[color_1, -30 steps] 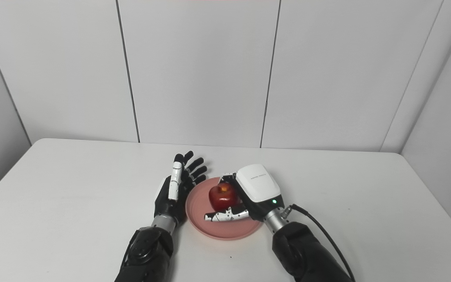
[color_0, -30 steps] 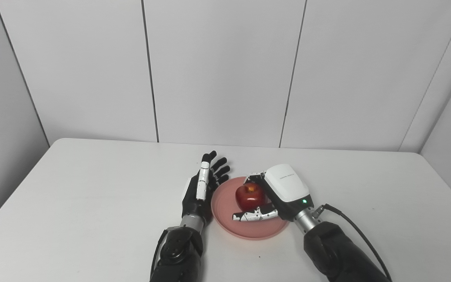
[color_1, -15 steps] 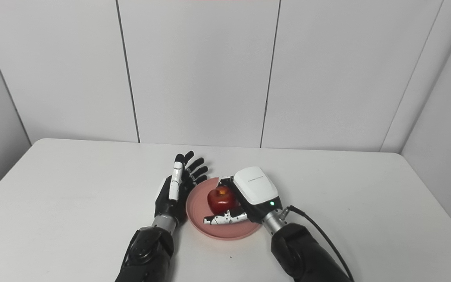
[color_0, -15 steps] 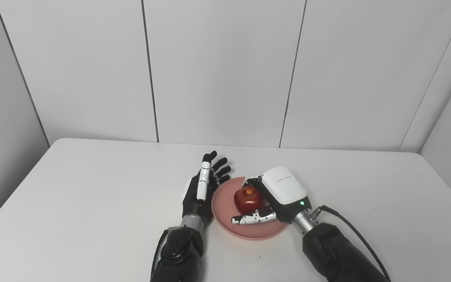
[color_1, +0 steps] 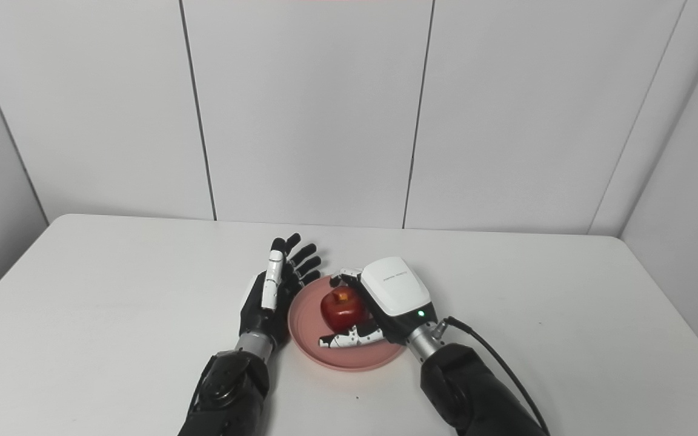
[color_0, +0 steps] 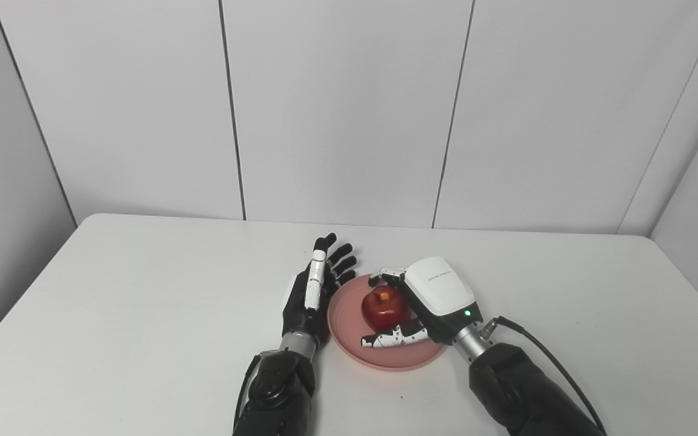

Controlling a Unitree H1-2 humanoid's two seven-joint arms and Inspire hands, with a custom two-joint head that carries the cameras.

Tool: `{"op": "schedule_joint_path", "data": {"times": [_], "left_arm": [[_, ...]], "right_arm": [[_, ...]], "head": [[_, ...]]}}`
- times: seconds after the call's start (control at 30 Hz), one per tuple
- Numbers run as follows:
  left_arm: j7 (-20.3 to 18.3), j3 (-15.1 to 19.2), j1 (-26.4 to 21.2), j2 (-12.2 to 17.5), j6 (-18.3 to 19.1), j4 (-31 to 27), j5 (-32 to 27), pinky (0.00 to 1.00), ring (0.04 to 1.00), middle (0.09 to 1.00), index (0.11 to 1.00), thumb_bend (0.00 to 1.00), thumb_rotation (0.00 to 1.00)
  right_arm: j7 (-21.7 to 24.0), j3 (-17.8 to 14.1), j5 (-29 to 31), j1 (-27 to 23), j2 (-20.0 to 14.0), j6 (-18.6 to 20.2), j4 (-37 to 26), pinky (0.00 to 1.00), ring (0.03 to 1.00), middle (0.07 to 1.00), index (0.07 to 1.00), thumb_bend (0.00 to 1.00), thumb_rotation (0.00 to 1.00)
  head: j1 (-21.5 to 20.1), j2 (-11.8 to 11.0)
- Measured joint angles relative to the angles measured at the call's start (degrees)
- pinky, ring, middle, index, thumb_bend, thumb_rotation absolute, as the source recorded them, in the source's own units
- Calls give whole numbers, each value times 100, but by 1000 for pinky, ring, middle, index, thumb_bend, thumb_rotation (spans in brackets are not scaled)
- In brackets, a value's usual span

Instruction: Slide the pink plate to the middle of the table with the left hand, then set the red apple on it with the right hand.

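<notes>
The pink plate (color_0: 349, 348) lies near the middle of the white table (color_0: 113, 315), and the red apple (color_0: 383, 307) sits on it, a little toward the plate's 12 o'clock. The right hand (color_0: 428, 300), at the apple's 3 o'clock, curls its fingers (color_0: 385, 277) and thumb around the fruit, though whether they press on it or have let go I cannot tell. The left hand (color_0: 312, 290) stands released, fingers spread and empty, just beside the plate's rim at 9 o'clock.
</notes>
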Motion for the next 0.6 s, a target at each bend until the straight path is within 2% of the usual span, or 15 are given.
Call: {"op": "schedule_joint_path", "data": {"times": [0.1, 0.33, 0.53, 0.57, 0.6], "left_arm": [[-2, 2, 0, 0, 0, 1, -1, 859, 858, 875, 914, 718, 908], [-2, -2, 0, 0, 0, 1, 0, 840, 847, 868, 915, 711, 917], [-2, -25, 1, 2, 0, 0, 11, 834, 840, 865, 916, 710, 938], [-2, -29, 1, 2, 0, 0, 13, 823, 836, 865, 914, 704, 940], [-2, -32, 2, 3, 0, 0, 18, 819, 835, 865, 914, 702, 940]], "right_arm": [[-7, -3, -40, 0, -10, 1, 0, 479, 568, 644, 686, 836, 719], [-68, -20, -48, 0, -8, -2, 1, 558, 647, 697, 702, 868, 668], [-88, -28, -72, 0, -11, -1, -35, 708, 730, 753, 726, 858, 749], [-128, -23, -133, 0, -13, -1, -34, 796, 782, 781, 737, 871, 782], [-156, -17, -192, 0, -19, 0, -41, 826, 799, 791, 741, 875, 793]], "head": [[0, 0], [-17, 9], [-26, 18], [-26, 18], [-26, 18]]}}
